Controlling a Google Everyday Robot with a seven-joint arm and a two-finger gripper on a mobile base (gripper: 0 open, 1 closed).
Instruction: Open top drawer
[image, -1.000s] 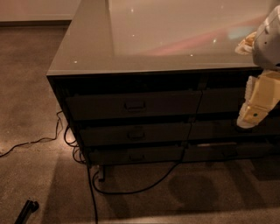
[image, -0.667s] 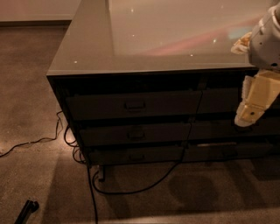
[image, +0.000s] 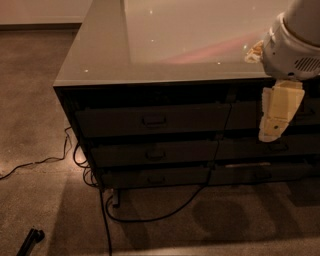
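1. The gripper (image: 272, 131) hangs at the right edge of the frame, a cream-coloured piece pointing downward below the white rounded arm housing (image: 294, 47). Whether it is spread or closed cannot be told from this view.
2. The gripper sits in front of the right-hand column of drawer fronts, at the height of the upper two rows. It is well apart from the handle of the top drawer.
3. The top drawer (image: 112, 122) is in the left column, just under the glossy tabletop (image: 100, 55), left of frame centre. Its front lies level with its neighbours, so it looks shut.
4. Its small rectangular pull handle (image: 154, 120) is centred on the dark front.
5. Two slimmer drawers, the middle drawer (image: 120, 155) and the bottom drawer (image: 125, 178), stack beneath it.
6. A black cable (image: 150, 218) loops across the carpet (image: 45, 200) below the cabinet, and a thinner cord (image: 35, 163) trails to the left edge.
7. A small dark object (image: 30, 241) lies in the lower left corner.
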